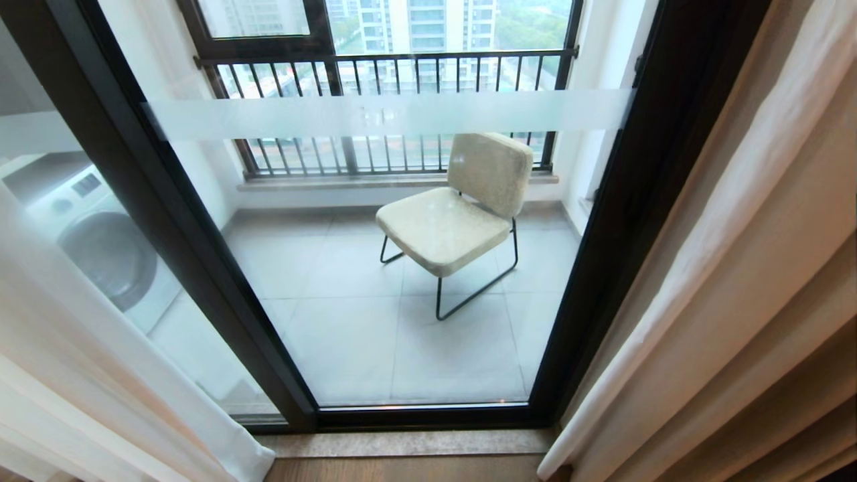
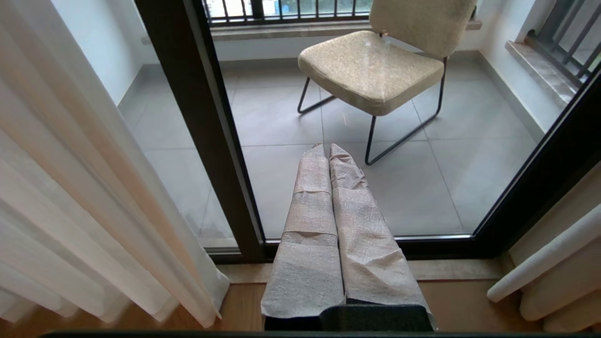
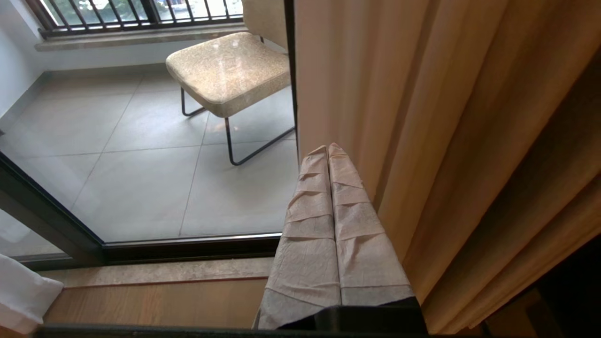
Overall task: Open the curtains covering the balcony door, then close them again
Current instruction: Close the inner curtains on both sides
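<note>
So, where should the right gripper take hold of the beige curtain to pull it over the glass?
Probably the beige curtain's free vertical edge beside the balcony door. Come from the glass side: the right gripper, shut now, hangs near that edge, and the pleats there give a fold to pinch.

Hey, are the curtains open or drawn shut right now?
Open. The curtains hang gathered at both sides, leaving the balcony door glass and the chair beyond uncovered.

2 curtains (image 1: 736, 268), 1 balcony door (image 1: 221, 288), 1 chair (image 1: 462, 207), 1 washing machine (image 1: 100, 241), 2 grippers (image 2: 328, 148).
</note>
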